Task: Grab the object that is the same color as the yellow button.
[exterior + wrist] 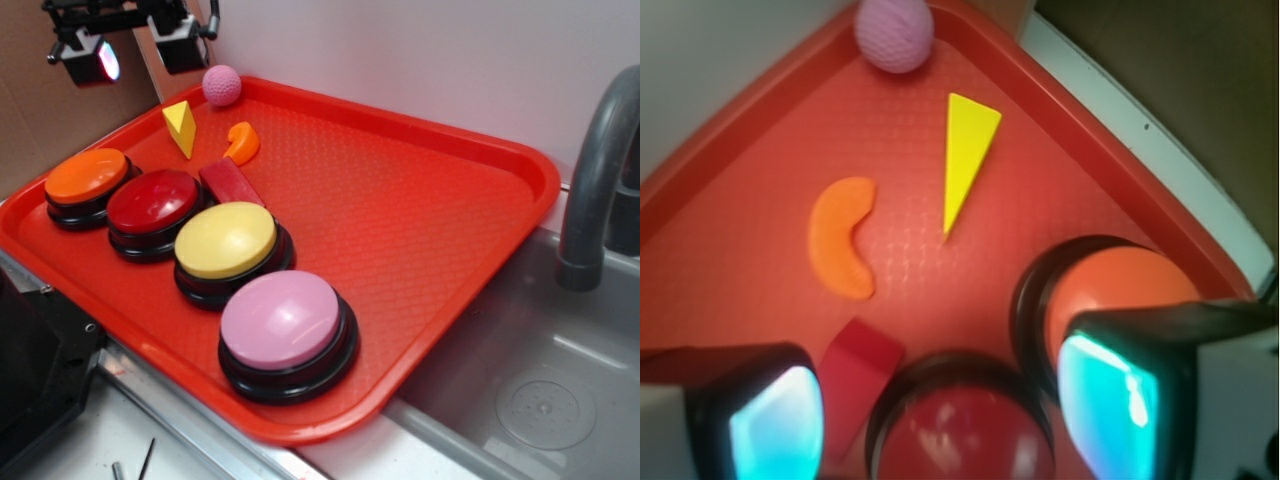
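Here the wide-open gripper should travel toward the yellow wedge at upper centre, straddling its narrow sides, clear of the orange curved piece

The hand has black fingers with white casings and glossy cyan-lit pads.

A kitchen-like test bench: grey sink and faucet beside a red tray.

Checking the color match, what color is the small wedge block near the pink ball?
Yellow; the wedge block shows best in the wrist view.
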{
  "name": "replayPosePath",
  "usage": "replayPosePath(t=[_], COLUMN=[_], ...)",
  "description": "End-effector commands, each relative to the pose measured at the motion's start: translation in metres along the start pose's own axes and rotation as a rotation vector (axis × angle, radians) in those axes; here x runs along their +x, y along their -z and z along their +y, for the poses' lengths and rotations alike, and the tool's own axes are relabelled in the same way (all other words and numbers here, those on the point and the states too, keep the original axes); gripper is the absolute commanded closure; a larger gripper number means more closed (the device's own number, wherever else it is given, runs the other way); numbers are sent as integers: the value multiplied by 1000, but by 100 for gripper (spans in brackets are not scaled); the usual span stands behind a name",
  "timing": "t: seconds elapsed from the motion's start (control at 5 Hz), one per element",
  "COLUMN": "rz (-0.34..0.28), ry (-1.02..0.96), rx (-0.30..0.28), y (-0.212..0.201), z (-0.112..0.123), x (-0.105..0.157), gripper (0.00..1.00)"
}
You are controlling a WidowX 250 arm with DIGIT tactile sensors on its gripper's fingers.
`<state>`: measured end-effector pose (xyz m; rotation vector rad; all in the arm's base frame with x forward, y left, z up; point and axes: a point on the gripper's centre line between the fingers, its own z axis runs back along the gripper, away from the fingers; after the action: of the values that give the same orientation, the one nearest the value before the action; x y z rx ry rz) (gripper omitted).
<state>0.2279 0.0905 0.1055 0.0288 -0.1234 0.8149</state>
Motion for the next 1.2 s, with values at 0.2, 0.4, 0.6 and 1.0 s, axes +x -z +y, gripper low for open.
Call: replayPosePath(t=[0.2,0.4,0.6,1.0], rz=[-81,-71,-56,-37], ry=[-206,-263,-284,-279], rx=[95,107,117,127], y=[51,68,82,92], z=[4,9,13,22], x=[70,80,82,73], gripper=[0,0,0,100])
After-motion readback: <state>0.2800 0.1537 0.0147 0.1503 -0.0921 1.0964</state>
